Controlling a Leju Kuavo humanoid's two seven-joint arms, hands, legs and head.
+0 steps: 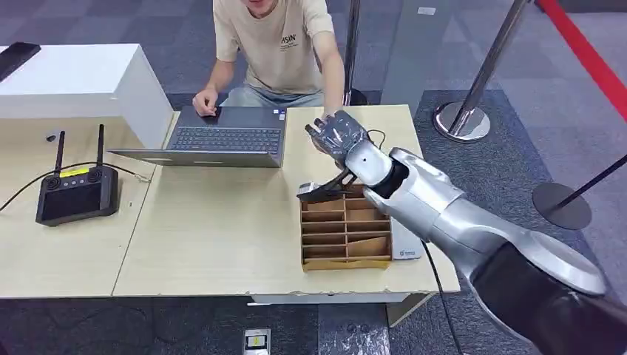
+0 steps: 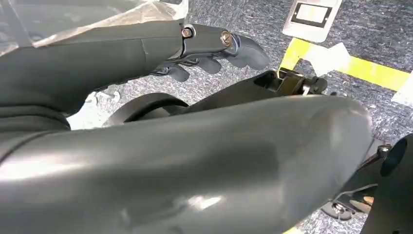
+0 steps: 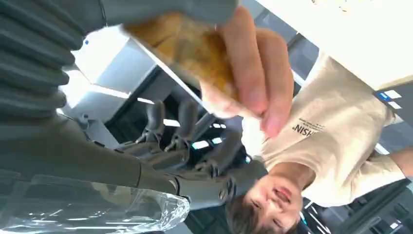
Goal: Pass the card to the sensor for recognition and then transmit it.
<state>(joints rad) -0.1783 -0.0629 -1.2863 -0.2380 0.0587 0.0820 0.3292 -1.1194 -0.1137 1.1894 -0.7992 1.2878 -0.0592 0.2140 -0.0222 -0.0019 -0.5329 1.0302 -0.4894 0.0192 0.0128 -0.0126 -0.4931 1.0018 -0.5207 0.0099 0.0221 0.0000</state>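
The right robot hand (image 1: 339, 135) is raised over the far edge of the light wooden counter (image 1: 214, 237), fingers spread; a person's hand (image 3: 243, 73) pinches the yellowish card (image 3: 187, 51) beside its thumb. The left robot hand (image 2: 214, 48), fingers curled, holds nothing above the grey carpet floor (image 2: 370, 44)

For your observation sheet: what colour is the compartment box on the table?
Brown cardboard; the box shows best in the head view.

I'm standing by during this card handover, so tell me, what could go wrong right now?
The person's hand and the right hand both seem to be on the card; if either lets go at the wrong moment, it may drop onto the table or into the cardboard organizer. The arm reaches over the organizer and could knock it when pulling back.
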